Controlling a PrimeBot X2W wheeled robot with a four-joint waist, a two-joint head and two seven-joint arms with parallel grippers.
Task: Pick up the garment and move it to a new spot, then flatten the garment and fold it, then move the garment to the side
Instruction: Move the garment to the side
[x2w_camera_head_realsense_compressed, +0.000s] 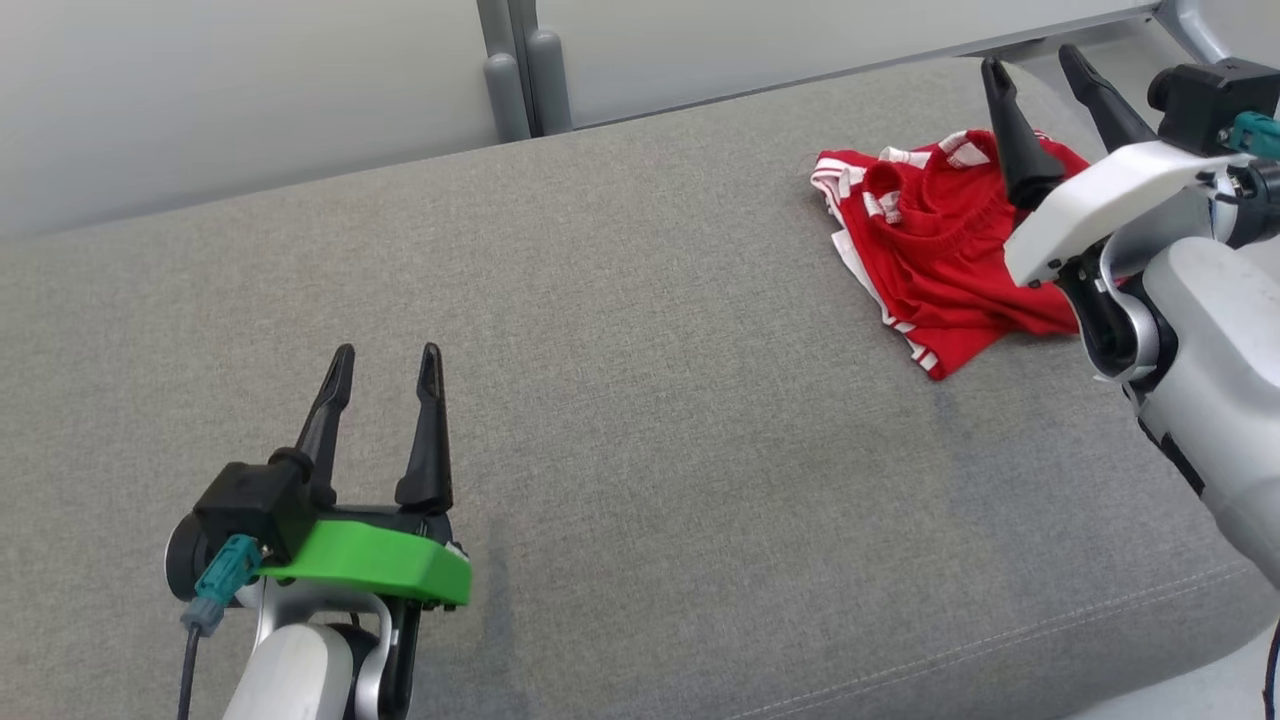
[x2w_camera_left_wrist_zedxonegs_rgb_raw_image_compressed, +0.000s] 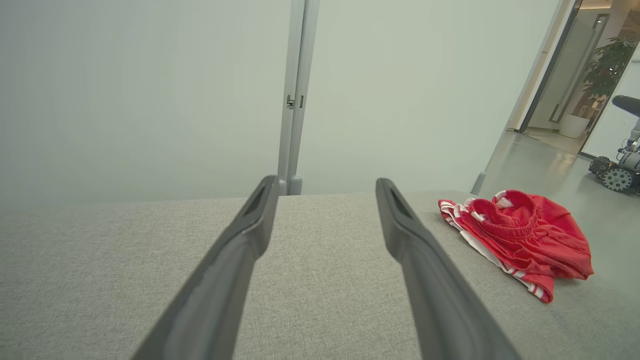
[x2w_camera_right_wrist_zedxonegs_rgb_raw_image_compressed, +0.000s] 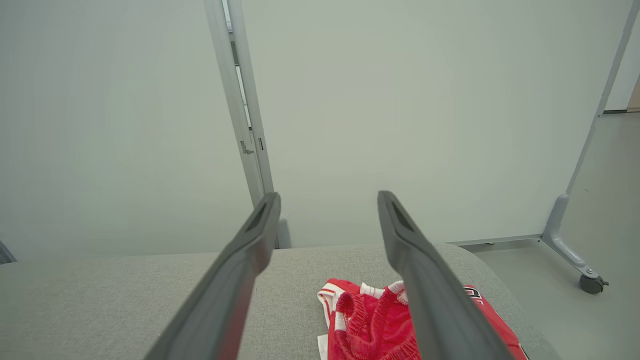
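The red shorts (x2w_camera_head_realsense_compressed: 930, 250) lie roughly folded in a layered bundle on the far right part of the grey upholstered cushion (x2w_camera_head_realsense_compressed: 640, 420), the gathered elastic waistband uppermost and white side stripes along the left edge. They look light, soft and limp, likely to sag and trail when lifted; the waistband seems the firmest place to pinch. The right gripper (x2w_camera_head_realsense_compressed: 1032, 58) hovers high above the bundle, jaws spread wide and holding nothing. The left gripper (x2w_camera_head_realsense_compressed: 388, 352) sits well apart at the near left, jaws equally wide and empty. Counted: one garment, one cushion, two grippers, two dark fingers each.
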